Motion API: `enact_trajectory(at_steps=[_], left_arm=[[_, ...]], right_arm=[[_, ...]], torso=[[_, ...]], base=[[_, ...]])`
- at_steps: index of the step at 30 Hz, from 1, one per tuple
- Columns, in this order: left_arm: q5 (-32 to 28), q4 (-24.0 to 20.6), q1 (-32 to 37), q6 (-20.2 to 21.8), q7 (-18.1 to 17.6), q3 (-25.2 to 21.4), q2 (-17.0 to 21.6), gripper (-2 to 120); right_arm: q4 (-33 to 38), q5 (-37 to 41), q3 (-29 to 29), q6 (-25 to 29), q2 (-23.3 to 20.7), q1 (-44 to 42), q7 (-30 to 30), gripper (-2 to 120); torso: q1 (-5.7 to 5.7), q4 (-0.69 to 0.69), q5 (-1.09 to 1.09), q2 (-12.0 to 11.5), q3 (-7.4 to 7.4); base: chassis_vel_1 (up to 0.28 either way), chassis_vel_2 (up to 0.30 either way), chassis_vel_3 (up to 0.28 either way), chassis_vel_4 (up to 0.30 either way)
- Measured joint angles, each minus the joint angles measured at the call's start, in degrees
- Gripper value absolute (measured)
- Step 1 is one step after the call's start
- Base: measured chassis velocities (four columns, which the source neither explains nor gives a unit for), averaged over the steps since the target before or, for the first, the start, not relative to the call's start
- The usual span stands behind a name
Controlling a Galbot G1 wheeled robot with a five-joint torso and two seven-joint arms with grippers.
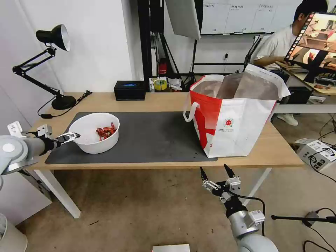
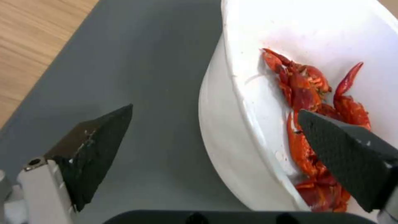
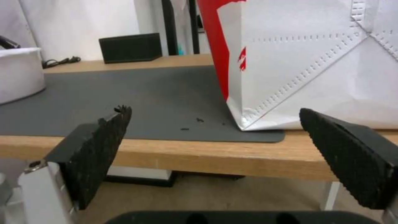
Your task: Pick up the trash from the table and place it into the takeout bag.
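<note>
Left arm: extended from the robot's left side, forearm roughly level, wrist straight. Left gripper (image 1: 71,136) points toward the robot's right. In the left wrist view the left gripper (image 2: 215,124) has its jaws parted wide, the two dark textured fingers (image 2: 93,146) well apart and closed on nothing.

Right arm: low in front of the body, forearm angled upward and forward, a cable looped beside the wrist. Right gripper (image 1: 214,171) points up and away from the robot. In the right wrist view the right gripper (image 3: 215,124) also has its jaws spread wide, fingers (image 3: 97,146) well apart, nothing between them.
</note>
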Motion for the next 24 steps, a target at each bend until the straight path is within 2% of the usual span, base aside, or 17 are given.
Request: enact_trajectory(at_steps=[15,22,24], left_arm=[[0.2,1.66,-1.83,0.35,-0.86,3.01,1.05,99],[0.21,1.87,-1.95,0.38,-0.8,4.63,2.16,88],[0.22,1.9,-1.94,0.39,0.09,5.36,2.93,80]], right_arm=[[0.0,0.0,0.0,0.0,0.0,0.0,0.0,100],[0.0,0.0,0.0,0.0,0.0,0.0,0.0,100],[0.0,0.0,0.0,0.0,0.0,0.0,0.0,100]], torso=[[0.0,0.0,0.0,0.0,0.0],[0.0,0.0,-0.01,0.0,0.0],[0.0,0.0,0.0,0.0,0.0]], base=[[0.0,0.0,0.0,0.0],[0.0,0.0,0.0,0.0],[0.0,0.0,0.0,0.0]])
